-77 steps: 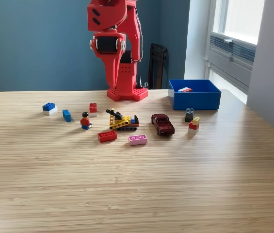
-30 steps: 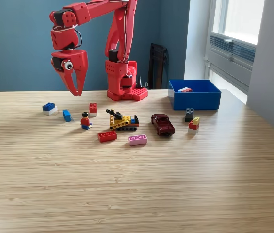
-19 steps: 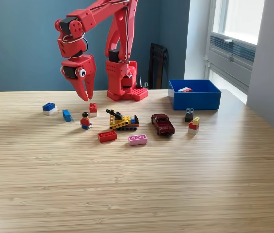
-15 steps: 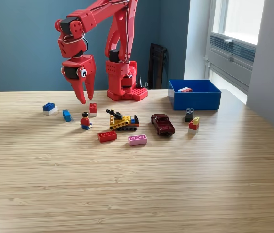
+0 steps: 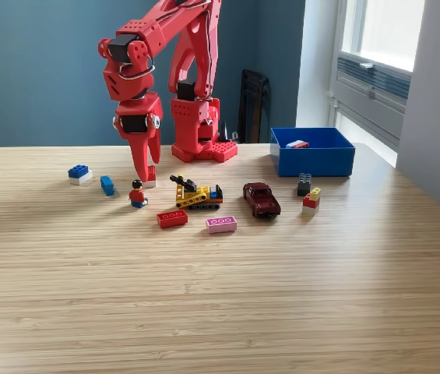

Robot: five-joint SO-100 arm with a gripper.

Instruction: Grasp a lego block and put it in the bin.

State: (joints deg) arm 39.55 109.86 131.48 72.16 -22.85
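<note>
Exterior view: bin lies long side across; fingers straddle the red-white block, not gripping yet.

Teal wall behind wooden table; bright window at right.

Bin at the exterior view's right, toy car before it, bricks leftward.

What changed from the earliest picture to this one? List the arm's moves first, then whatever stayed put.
The red robot arm unfolded from its tucked pose at the base, swung out toward the exterior view's left, then came back right and down. Its gripper now points down at the small red and white block; it does not hold it yet. The other toys and the blue plastic bin kept their places.
</note>
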